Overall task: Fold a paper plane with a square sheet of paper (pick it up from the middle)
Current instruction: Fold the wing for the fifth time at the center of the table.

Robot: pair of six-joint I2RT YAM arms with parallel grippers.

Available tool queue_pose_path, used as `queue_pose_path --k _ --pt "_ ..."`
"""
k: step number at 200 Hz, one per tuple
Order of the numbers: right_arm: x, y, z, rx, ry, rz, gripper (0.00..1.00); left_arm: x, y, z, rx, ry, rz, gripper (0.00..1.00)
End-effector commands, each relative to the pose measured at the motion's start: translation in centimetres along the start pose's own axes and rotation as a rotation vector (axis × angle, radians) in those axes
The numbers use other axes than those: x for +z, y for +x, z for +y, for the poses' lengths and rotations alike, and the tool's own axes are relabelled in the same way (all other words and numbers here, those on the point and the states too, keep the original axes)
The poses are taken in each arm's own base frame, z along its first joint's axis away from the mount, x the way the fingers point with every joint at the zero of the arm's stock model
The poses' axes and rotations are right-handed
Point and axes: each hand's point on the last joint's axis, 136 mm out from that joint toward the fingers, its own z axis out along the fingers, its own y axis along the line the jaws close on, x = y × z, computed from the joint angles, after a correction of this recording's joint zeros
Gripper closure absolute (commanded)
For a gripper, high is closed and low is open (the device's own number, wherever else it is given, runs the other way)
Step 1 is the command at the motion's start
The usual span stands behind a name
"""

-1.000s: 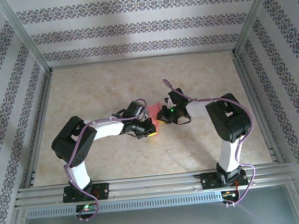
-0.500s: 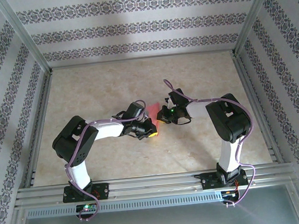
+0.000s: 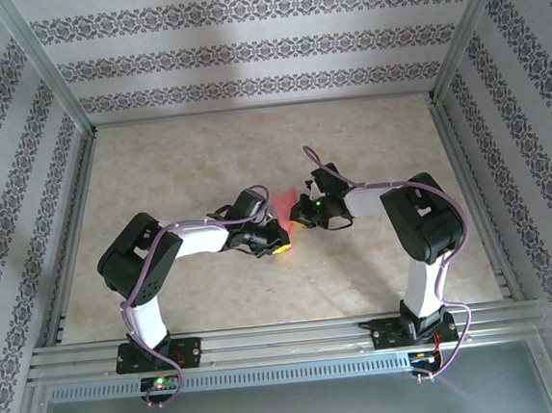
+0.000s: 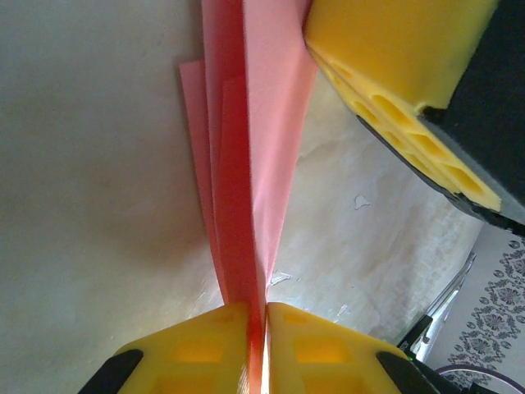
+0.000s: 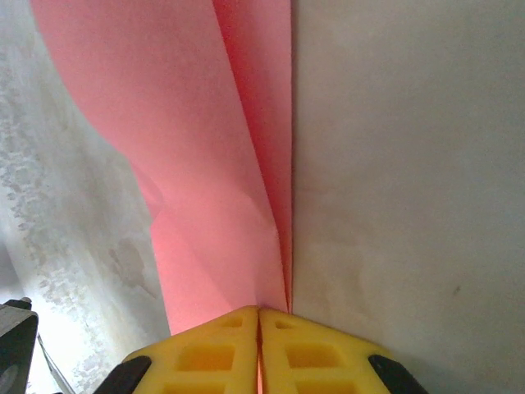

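**Operator:** Where's the paper?

**Spotter:** Folded pink paper [image 3: 284, 204] is held between your 2 sets of fingers, about mid-surface [image 3: 205, 164]. From above, a pink corner pokes out just beyond both fingertips, on the side away from the arm bases.

**Operator:** Left side?

**Spotter:** Your left fingers [image 4: 221, 341] are pressed close together, with the paper pinched in the thin slit between the yellow pads. From that slit the paper runs straight ahead of the fingers. There are several layers: a darker red strip down the middle and paler pink flaps on either side. At the far end the paper meets a yellow pad of your other arm, ahead and to the right of the left fingers.

**Operator:** Right side?

**Spotter:** Your right fingers [image 5: 221, 345] are clamped on the same paper, the pads meeting at a hairline gap. 1 straight edge runs directly ahead from that gap. The wider flap spreads ahead and to the left of the fingers, slightly curved, with a soft crease near the pads. To the right of that edge is bare surface.

**Operator:** How far apart are the 2 grips?

**Spotter:** The 2 sets of fingertips sit near each other. I cannot tell from above whether they touch.
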Motion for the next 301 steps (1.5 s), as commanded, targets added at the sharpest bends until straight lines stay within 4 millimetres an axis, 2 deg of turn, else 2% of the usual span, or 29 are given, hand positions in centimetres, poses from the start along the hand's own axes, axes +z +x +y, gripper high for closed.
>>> queue_pose_path --k 1,52,129,186,259,301 --pt "0.3 1.3 -4.3 0.077 0.147 0.009 0.89 -0.7 0.1 -0.4 0.014 0.017 -0.007 0.87" --pt "0.5 1.3 -4.4 0.076 0.147 0.012 0.89 -1.7 0.5 0.3 0.024 -0.042 -0.009 0.79" --pt "0.6 1.4 -4.7 0.081 0.154 0.017 0.90 -2.2 1.0 0.4 0.030 -0.209 -0.035 0.83" --pt "0.7 1.4 -4.6 0.080 0.150 0.018 0.89 -1.6 1.0 -0.8 0.048 -0.190 -0.020 0.82" --pt "0.8 1.4 -4.7 0.080 0.148 0.020 0.90 -0.7 1.5 -0.4 0.044 -0.196 0.008 0.80" --pt "0.8 1.4 -4.8 0.080 0.151 0.021 0.89 -0.2 1.8 -0.6 0.045 -0.185 0.023 0.84"
